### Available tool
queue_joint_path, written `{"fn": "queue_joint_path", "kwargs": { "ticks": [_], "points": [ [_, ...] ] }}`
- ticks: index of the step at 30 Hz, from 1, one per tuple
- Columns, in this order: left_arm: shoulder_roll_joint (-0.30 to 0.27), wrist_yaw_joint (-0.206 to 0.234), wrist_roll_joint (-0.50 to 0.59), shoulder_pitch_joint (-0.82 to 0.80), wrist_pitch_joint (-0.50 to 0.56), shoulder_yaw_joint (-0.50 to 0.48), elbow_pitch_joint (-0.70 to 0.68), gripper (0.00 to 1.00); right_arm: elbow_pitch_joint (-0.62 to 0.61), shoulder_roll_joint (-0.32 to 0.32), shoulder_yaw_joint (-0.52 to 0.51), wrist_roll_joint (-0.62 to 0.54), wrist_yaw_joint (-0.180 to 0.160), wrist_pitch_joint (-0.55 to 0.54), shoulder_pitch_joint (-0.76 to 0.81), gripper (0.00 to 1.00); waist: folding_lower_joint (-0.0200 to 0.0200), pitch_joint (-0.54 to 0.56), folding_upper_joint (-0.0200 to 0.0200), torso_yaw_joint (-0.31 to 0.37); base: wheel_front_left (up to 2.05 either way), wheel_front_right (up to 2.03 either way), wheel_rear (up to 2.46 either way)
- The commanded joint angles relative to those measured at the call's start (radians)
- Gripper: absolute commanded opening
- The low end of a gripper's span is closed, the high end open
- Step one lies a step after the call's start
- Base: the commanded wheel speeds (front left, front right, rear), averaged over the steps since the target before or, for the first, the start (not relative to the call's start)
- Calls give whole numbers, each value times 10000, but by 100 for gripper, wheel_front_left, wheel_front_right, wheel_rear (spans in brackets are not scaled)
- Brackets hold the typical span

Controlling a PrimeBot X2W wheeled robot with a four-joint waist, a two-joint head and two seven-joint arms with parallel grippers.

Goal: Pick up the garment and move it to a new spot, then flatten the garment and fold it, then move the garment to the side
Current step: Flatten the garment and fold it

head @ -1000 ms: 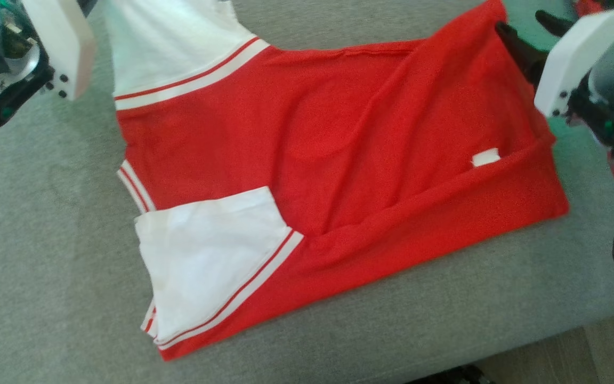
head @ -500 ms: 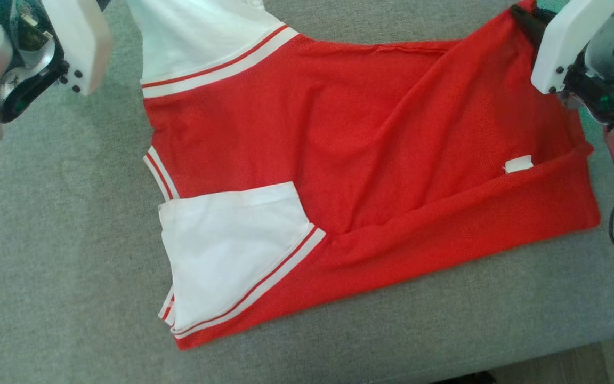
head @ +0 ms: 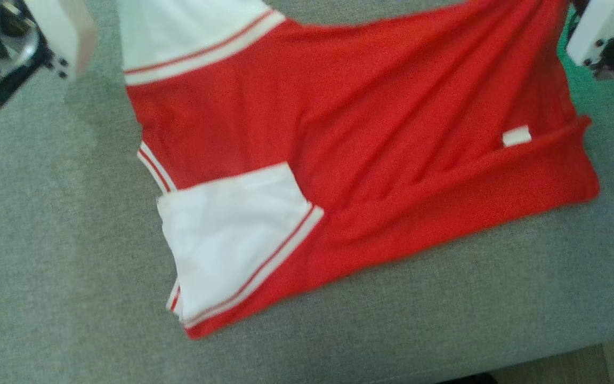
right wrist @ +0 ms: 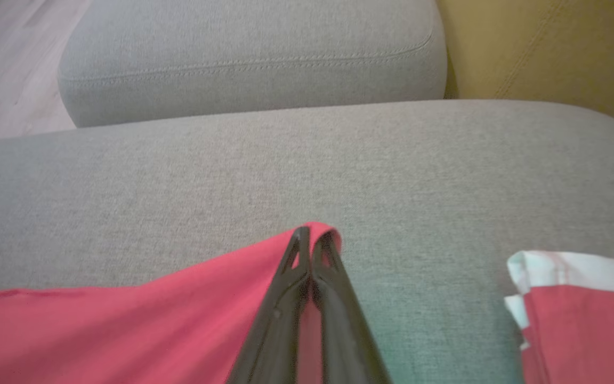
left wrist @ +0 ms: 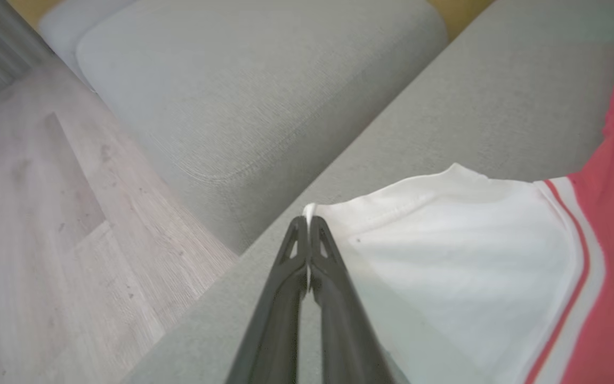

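Open a second ago, our right gripper [right wrist: 311, 237] now clamps the garment's [head: 371, 138] red corner; our left gripper [left wrist: 308, 226] pinches its white sleeve. Limp, light cloth, we judge: corners hold best.

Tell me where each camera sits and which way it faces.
Head view: on the head, looking down on the garment spread over the sofa seat; left arm and right arm at top corners.
Left wrist view: on that wrist, along the shut left gripper pinching the garment's white sleeve; floor beyond.
Right wrist view: on that wrist, along the shut right gripper pinching a red edge.
Both wrist views share the far cushion.
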State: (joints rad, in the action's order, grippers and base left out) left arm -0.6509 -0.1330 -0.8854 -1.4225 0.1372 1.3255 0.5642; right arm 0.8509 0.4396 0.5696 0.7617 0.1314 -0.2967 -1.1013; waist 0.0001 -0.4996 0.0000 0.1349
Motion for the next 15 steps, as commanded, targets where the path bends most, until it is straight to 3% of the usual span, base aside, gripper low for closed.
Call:
{"fn": "queue_joint_path", "kwargs": {
  "ticks": [1,10,15],
  "points": [
    [-345,23,191,-915,-648,-458,279,0,-197,289,-113,221,-7,271,-185,0,-1,51,0,-60,0,0,0],
    [174,41,362,-1056,-2679,-773,1346,0,-579,934,-93,778,-7,724,272,0,-1,357,0,-342,0,0,0],
    [71,29,245,-525,-3155,-695,1087,0,-1048,1285,-89,1103,-7,1077,994,0,-1,666,0,-554,0,0,0]
  ]
}}
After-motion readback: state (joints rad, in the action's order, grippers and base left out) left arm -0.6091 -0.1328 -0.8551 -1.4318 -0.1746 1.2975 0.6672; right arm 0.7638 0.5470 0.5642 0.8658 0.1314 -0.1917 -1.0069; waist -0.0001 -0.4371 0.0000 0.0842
